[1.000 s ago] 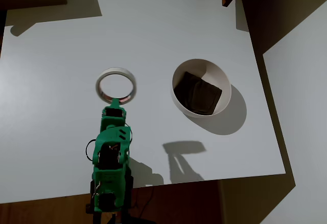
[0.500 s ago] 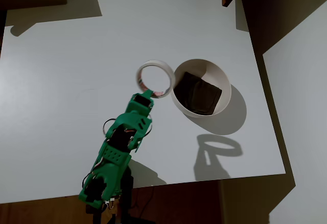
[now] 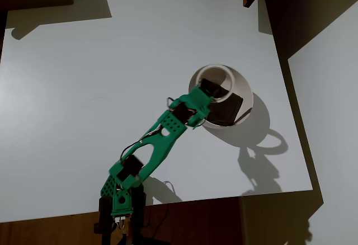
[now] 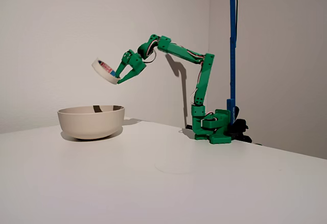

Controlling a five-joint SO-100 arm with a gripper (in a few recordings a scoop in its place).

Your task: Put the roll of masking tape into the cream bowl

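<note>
The green arm (image 4: 184, 52) is reaching out from its base, and the gripper (image 4: 121, 76) is clamping one edge of the roll of masking tape (image 4: 103, 71). The roll is hanging tilted in the air, well above the cream bowl (image 4: 92, 121). In the overhead view, the roll (image 3: 215, 83) is lying over the upper left part of the bowl (image 3: 246, 95), inside its rim. For a clean release, the arm should be lowering the roll closer to the bowl's dark bottom patch (image 3: 226, 108) before the jaws part, since a tilted ring dropped from height is likely to bounce or roll over the rim.
</note>
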